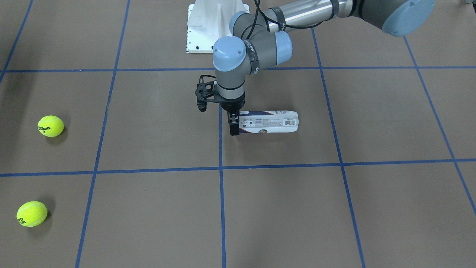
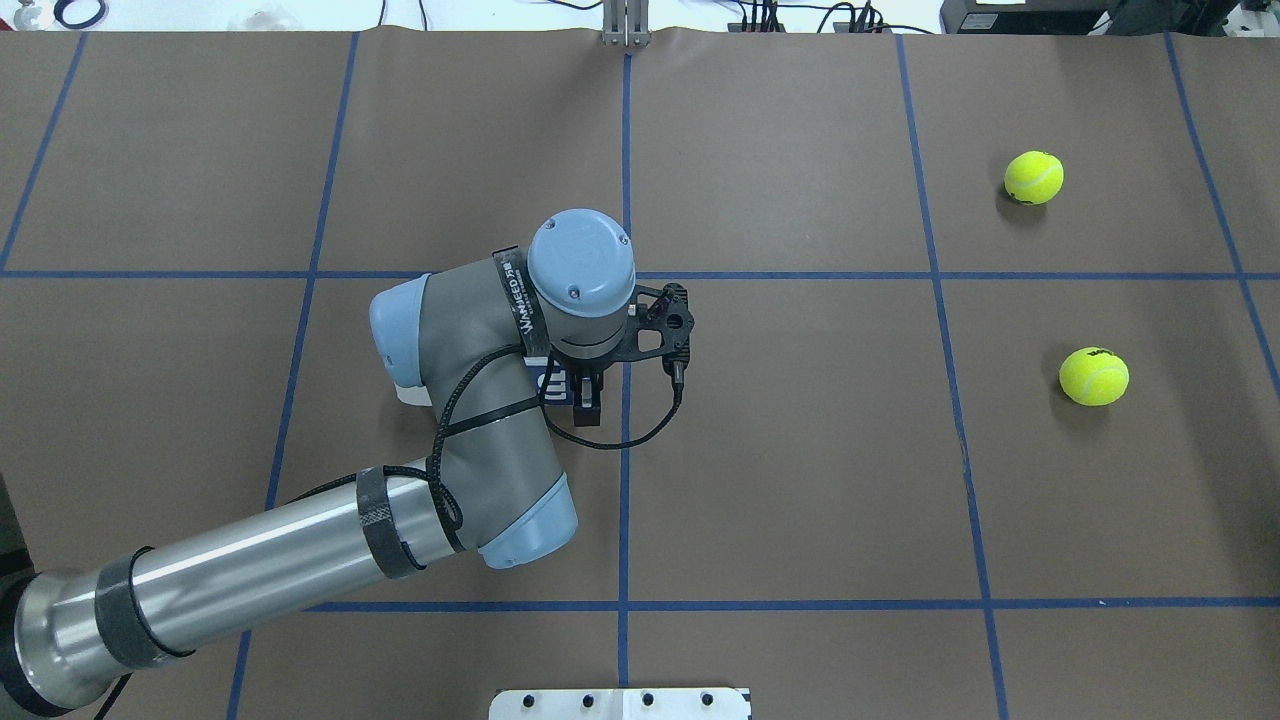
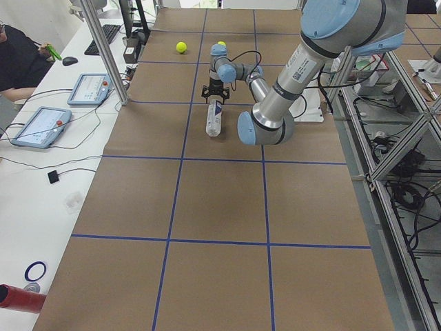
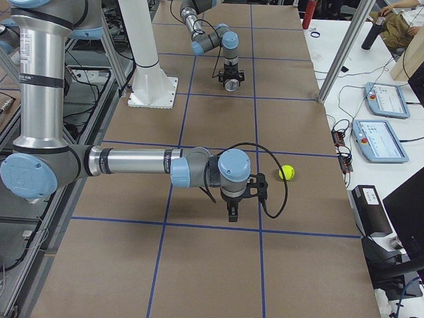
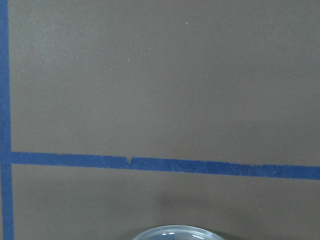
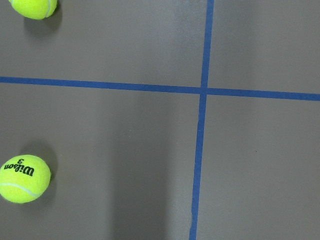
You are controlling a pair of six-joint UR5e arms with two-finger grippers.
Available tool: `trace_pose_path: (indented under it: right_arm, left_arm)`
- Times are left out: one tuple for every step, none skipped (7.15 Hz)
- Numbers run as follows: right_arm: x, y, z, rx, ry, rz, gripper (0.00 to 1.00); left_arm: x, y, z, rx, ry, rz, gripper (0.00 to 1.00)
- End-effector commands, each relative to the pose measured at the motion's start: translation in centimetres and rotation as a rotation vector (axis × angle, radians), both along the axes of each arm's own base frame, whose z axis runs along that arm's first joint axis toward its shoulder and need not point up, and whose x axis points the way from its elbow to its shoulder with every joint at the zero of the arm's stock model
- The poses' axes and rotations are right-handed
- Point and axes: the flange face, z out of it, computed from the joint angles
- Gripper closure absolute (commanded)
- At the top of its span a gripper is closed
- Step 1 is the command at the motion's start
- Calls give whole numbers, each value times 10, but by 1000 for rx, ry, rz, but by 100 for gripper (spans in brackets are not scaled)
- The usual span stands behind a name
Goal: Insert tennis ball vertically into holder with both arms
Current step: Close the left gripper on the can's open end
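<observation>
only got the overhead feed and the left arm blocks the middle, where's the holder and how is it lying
observer: the front-facing view shows the holder lying on its side on the table, with the left pincer at one end of it.
operator: ok and the right arm, can't see it at all
observer: it's outside your frame. the exterior right view shows the right pincer hovering beside a tennis ball, not touching it.

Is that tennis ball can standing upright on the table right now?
No, the can lies flat on its side on the table, with its label facing the front camera.
</observation>
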Motion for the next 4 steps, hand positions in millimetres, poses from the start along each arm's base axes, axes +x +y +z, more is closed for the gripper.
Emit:
trace_pose_path:
  right_arm:
    - [0, -1, -1, 2, 0, 0, 1]
    - [0, -1, 0, -1, -2, 1, 1]
    - [0, 0, 0, -2, -2, 1, 1]
    - [0, -1, -1, 2, -2, 0, 1]
  left_arm:
    - [1, -1, 4, -2, -6, -1, 1]
    - [0, -3, 5, -3, -7, -3, 1]
    - [2, -2, 6, -5, -10, -1, 1]
    - [2, -2, 5, -5, -9, -2, 1]
